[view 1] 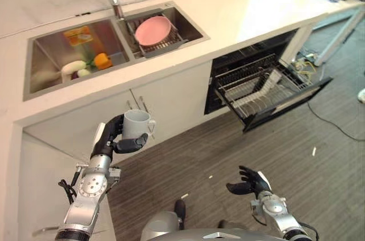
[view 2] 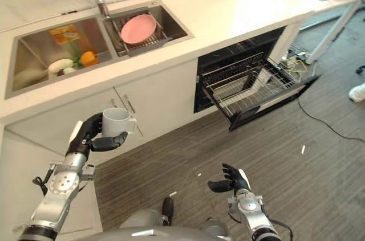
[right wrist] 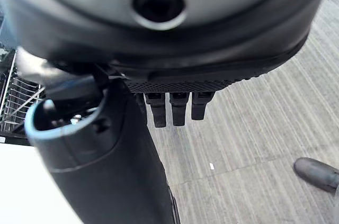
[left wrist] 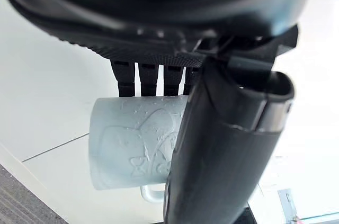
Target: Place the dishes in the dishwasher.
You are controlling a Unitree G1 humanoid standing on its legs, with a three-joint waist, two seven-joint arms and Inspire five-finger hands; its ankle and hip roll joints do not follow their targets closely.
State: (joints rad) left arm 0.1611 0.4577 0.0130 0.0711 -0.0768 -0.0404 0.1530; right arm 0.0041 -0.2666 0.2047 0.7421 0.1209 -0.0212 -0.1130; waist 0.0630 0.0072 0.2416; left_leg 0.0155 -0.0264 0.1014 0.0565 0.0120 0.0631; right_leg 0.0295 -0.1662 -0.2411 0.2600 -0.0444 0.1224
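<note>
Plate [view 1: 153, 29] in sink [view 1: 188, 19], left of open dishwasher [view 1: 259, 87].

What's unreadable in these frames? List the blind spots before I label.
- Mug interior: eye views see it side-on in the left hand, so whether it holds anything is hidden.
- Dishwasher cavity behind the pulled-out rack: too dark to read.
- Small items in the left sink basin beside the orange one: too small to identify.
- Pink plate: the drainer hides its underside.
- Right hand: open over the floor.

The right robot hand [right wrist: 175, 105] hangs open above striped grey floor [right wrist: 254, 128].
</note>
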